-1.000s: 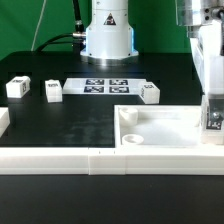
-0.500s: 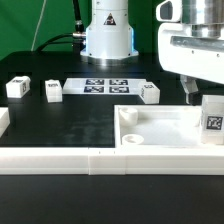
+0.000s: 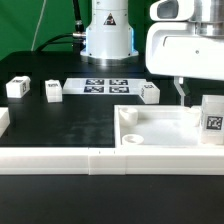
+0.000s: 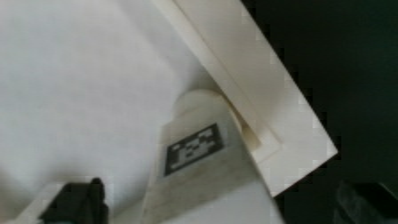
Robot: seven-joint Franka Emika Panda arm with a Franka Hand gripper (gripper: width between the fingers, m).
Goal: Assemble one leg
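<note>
A leg (image 3: 212, 118), a small white block with a square tag, stands upright at the right end of the big white tray-like part (image 3: 160, 127). My gripper (image 3: 183, 95) hangs open above it, holding nothing. In the wrist view the same leg (image 4: 205, 150) lies below, between my spread dark fingers (image 4: 75, 200), against the tray's rim (image 4: 267, 90). Three more legs lie on the black table: two at the left (image 3: 17, 87) (image 3: 52, 91) and one behind the tray (image 3: 150, 93).
The marker board (image 3: 105, 85) lies at the back middle, before the robot base (image 3: 107, 35). A long white rail (image 3: 60, 158) runs along the front edge. A white piece (image 3: 3, 122) shows at the left border.
My gripper was shut down on the leg in the tray. It has let go and turned about above the leg. The leg stays standing.
</note>
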